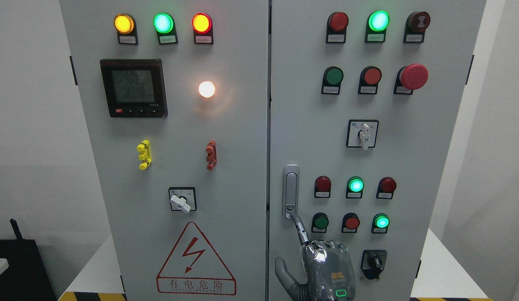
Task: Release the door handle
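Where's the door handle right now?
In the head view, the door handle sits on the right door's left edge, beside the red indicator lamp, with a robot hand finger touching its lower end.

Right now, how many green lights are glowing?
4: one on the left door's top row, one on the right door's top row, two at lower right. None look hidden.

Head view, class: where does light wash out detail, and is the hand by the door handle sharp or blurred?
Head view: the white lamp blooms to a blank disc and throws a warm glow on the left door; the lit green lamps lose detail too. The meter screen reads faintly. The hand is fairly sharp, one finger at the door handle.
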